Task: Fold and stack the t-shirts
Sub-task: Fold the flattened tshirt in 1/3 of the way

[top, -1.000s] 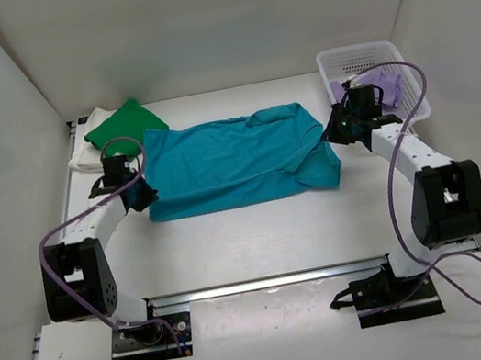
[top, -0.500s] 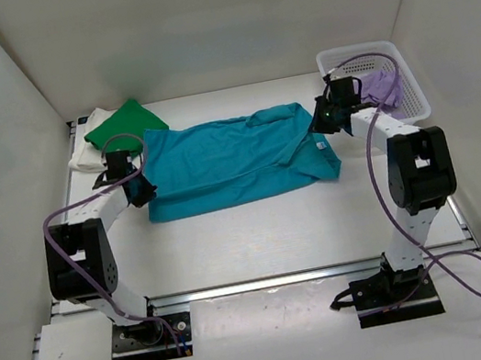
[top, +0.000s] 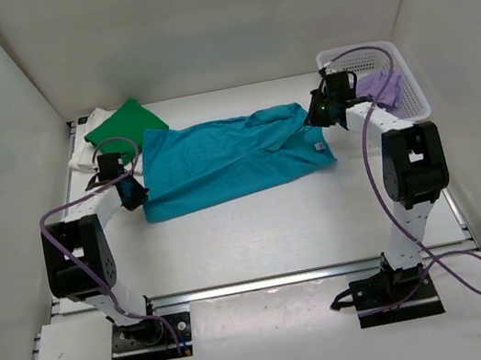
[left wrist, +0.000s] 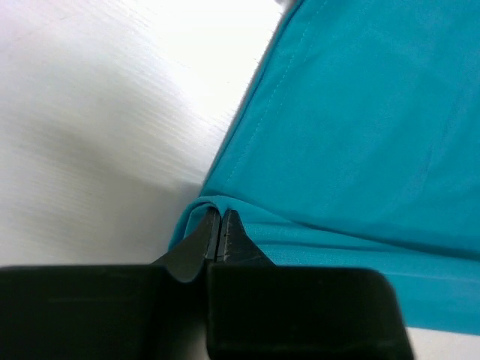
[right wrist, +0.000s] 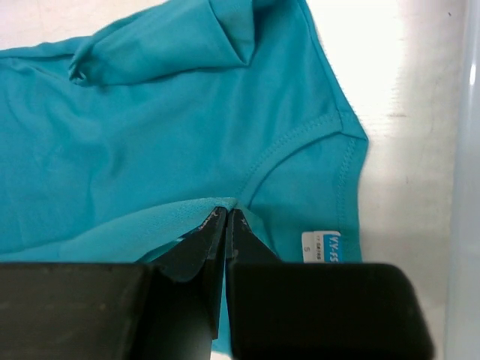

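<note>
Far right, basket (top: 357, 49) holds lilac t-shirt (top: 382, 85) — left pincer (left wrist: 220, 225), right pincer (right wrist: 226, 222) clamp teal t-shirt (top: 228, 159).

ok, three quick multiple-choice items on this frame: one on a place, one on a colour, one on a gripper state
1. Where is the lilac shirt?
A) in the white basket
B) spread mid-table
C) at the near edge

2. What colour is the shirt lying on the cream-white shirt?
A) lilac
B) teal
C) green

3. The left gripper is:
A) open
B) shut on the teal shirt
C) shut on nothing

Answers:
1 A: lilac cloth shows inside the mesh walls.
2 C: the green shirt overlaps it at far left.
3 B: the left wrist view shows a teal fold pinched.
</note>
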